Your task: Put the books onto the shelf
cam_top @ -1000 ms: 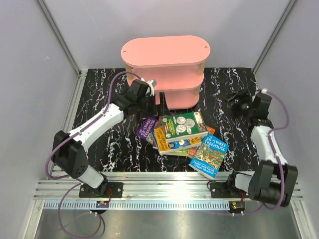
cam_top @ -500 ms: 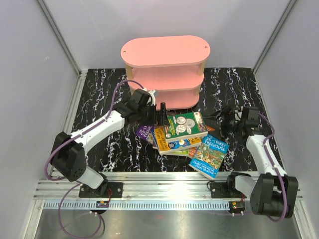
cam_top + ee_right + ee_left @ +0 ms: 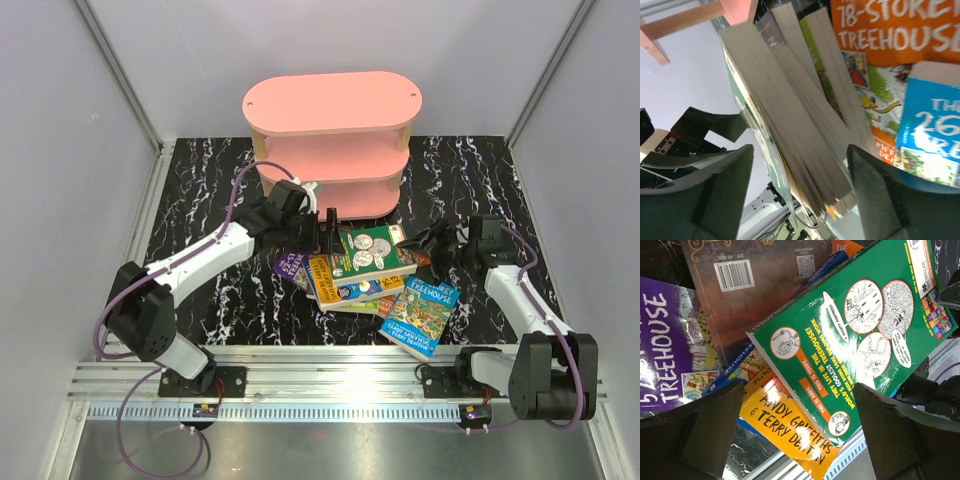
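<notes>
You're at the pickup step: left gripper (image 3: 800, 425) and right gripper (image 3: 797, 185) both spread wide, flanking the glossy green paperback book (image 3: 370, 250) topping the pile (image 3: 415, 318) mid black marbled tabletop (image 3: 200, 200), before the pink oval three-tier shelf (image 3: 333, 120). Next I'd pinch its edges, lift

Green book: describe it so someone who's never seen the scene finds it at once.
Start at the pink shelf at the back of the table; a loose pile of books lies just in front. The green book tops it: the only green cover, with white round cartoon panels, beside a purple book, a yellow book and a blue book.
</notes>
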